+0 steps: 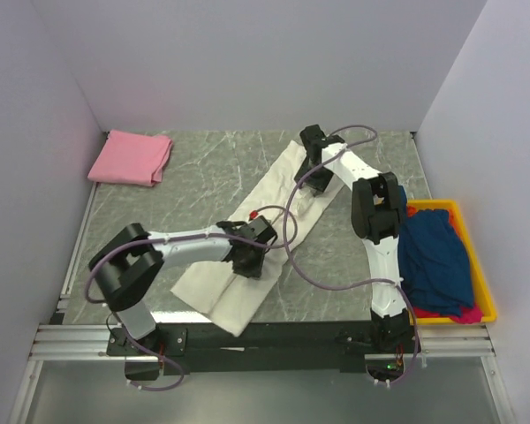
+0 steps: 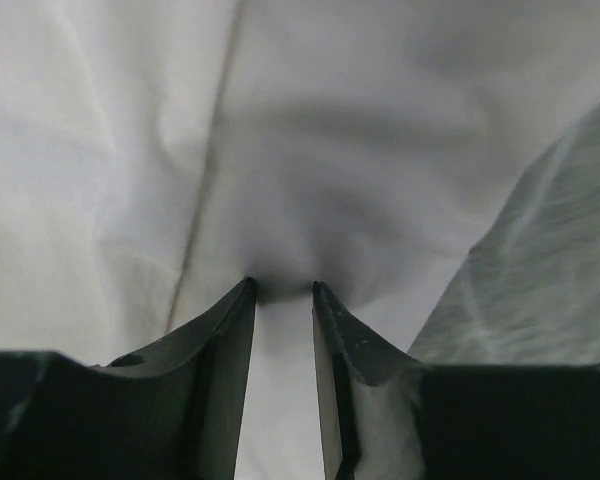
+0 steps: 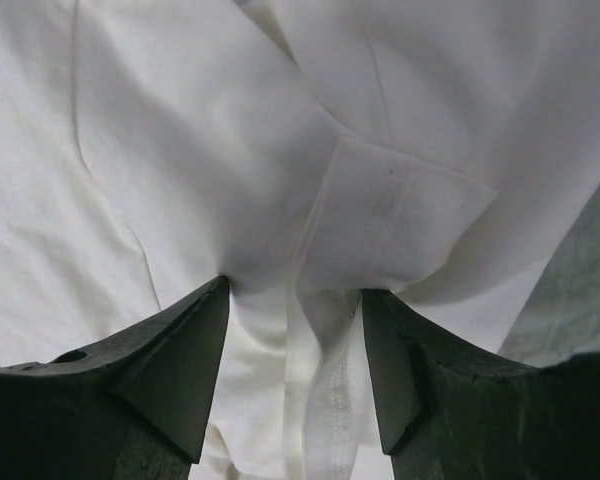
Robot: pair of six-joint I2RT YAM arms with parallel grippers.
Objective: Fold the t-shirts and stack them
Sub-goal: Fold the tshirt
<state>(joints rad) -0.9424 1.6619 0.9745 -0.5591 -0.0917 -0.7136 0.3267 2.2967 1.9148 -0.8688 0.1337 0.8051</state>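
Cream t-shirt (image 1: pixel 274 225): folded lengthwise, mid-fold.
Left gripper (image 2: pixel 281 290): pinching cloth.
Right gripper (image 3: pixel 295 290): fabric gathered between fingers, grip uncertain.
Next: likely fold end over.

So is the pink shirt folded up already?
Yes, folded. The pink shirt lies as a small neat rectangle in the table's far left corner.

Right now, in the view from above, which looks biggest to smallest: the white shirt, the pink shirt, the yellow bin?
1. White shirt: a long strip folded lengthwise, running diagonally across the table.
2. Yellow bin: somewhat smaller, though the right arm hides part of it, so this is unsure.
3. Pink shirt: folded compactly, clearly smallest.
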